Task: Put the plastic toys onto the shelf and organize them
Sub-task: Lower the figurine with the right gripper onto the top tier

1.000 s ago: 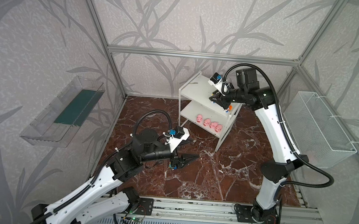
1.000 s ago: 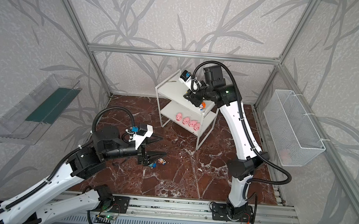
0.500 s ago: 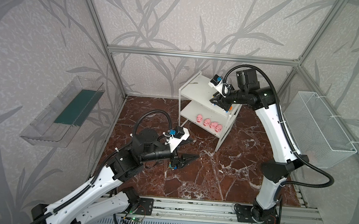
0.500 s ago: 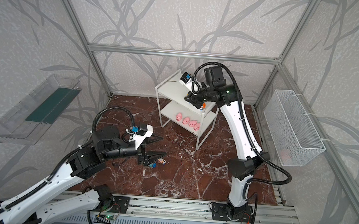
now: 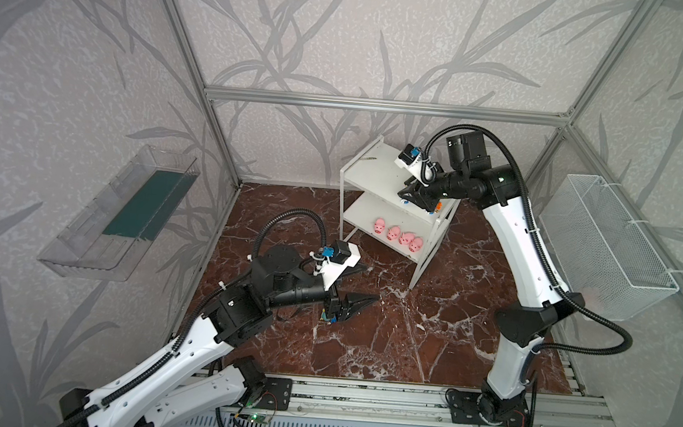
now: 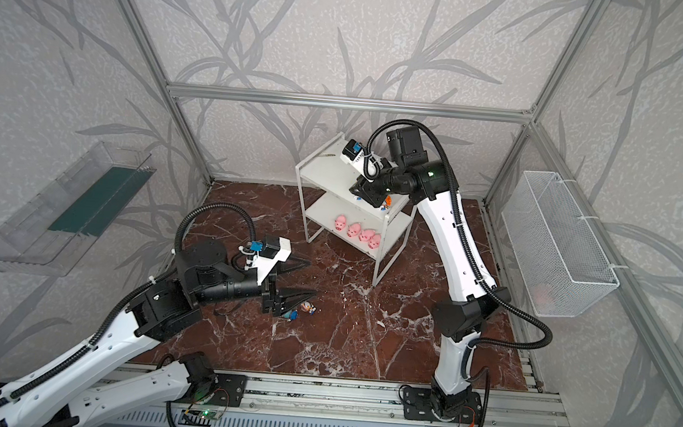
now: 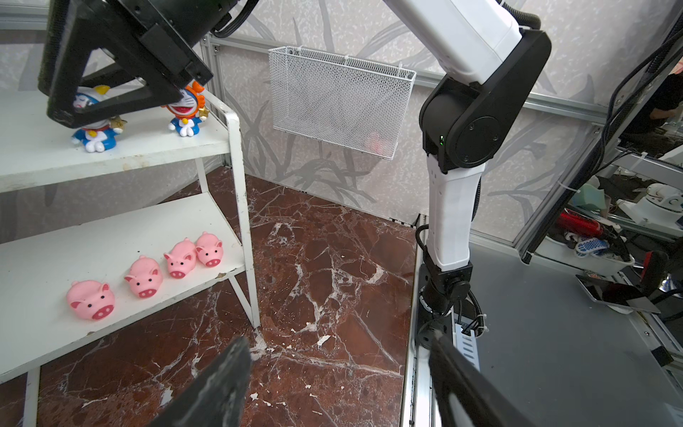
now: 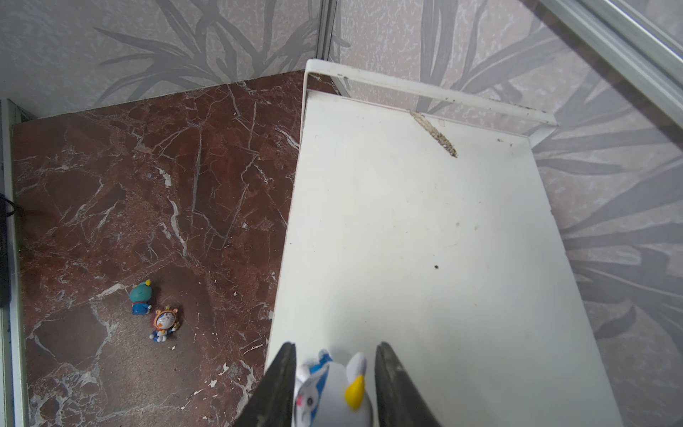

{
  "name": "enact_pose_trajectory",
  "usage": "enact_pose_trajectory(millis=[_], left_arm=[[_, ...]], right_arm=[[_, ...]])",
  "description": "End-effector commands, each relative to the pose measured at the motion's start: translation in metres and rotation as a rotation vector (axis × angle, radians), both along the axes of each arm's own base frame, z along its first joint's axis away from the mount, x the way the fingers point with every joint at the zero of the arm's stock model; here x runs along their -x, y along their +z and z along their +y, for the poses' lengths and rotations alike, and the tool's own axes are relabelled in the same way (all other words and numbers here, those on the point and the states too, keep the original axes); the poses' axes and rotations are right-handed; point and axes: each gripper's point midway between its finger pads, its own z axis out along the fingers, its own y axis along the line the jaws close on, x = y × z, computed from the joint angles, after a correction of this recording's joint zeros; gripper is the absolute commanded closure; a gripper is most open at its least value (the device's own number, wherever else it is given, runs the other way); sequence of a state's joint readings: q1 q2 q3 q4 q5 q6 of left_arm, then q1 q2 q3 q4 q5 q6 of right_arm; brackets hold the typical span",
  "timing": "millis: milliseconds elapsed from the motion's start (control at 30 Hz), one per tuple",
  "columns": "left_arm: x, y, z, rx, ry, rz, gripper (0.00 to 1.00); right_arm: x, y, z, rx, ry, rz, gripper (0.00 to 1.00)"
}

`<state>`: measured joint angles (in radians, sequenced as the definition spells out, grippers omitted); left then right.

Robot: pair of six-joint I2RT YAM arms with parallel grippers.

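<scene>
Atop the shelf (image 5: 372,171), the right pincer (image 8: 336,347), barely shifted since a second ago, is loosening around the upright white-gold figurine (image 8: 332,392); the left pincer (image 7: 338,338) is still hanging released by the teal figurine (image 8: 139,297) and brown figurine (image 8: 164,325) on the table (image 6: 363,341).

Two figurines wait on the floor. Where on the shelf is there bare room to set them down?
Top board: bare from the white-gold figurine to the far rail. Crowded only at the end where the right gripper and orange figurine stand. Lower board: bare behind the four pigs and beside them.
</scene>
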<state>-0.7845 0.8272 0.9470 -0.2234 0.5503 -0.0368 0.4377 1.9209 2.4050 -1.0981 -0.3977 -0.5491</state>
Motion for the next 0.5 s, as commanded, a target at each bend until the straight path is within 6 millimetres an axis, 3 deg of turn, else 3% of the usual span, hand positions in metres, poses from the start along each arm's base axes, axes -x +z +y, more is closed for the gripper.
enact_pose_trajectory(millis=[0,467], left_arm=[[-0.001,0.0,-0.001,0.005,-0.004,-0.025,0.22],[-0.004,-0.003,-0.003,-0.002,-0.002,-0.022,0.22]], right_arm=[[-0.002,-0.004,-0.001,0.003,0.003,0.018,0.62],[0.002,0.009,-0.004,-0.011,-0.001,-0.013,0.59]])
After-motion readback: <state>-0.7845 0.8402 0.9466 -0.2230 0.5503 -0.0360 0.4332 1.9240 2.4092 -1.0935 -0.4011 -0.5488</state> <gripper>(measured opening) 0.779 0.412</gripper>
